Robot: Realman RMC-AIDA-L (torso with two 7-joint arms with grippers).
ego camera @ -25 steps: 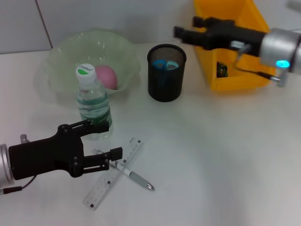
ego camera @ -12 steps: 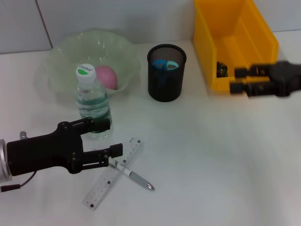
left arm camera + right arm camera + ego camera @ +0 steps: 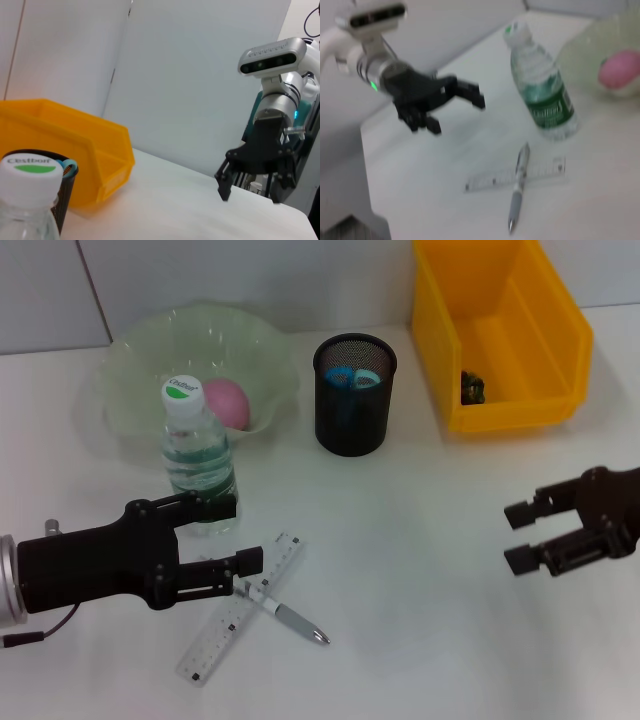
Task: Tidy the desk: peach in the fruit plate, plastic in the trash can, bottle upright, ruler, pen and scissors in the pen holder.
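The left gripper (image 3: 228,535) is hovering with fingers spread beside the upright bottle (image 3: 198,455), above the pen (image 3: 280,610) crossing the ruler (image 3: 238,608); the right gripper (image 3: 522,536) is hanging agape, well apart.

We see open bench (image 3: 420,540) between the two arms, running from the pen holder (image 3: 354,395) toward the near edge. On the left side the room is tight: the left hand (image 3: 222,537) hangs with fingers spread just beside the upright bottle (image 3: 198,458), directly over the ruler (image 3: 240,606) and the pen (image 3: 281,613) crossing it. Behind the bottle stands the fruit plate (image 3: 140,355), closing off that corner. On the right, the right hand (image 3: 524,536), fingers apart, hovers over bare bench, well apart from the yellow bin (image 3: 500,330), whose walls block the far right corner. A free lane lies between pen holder and bin.
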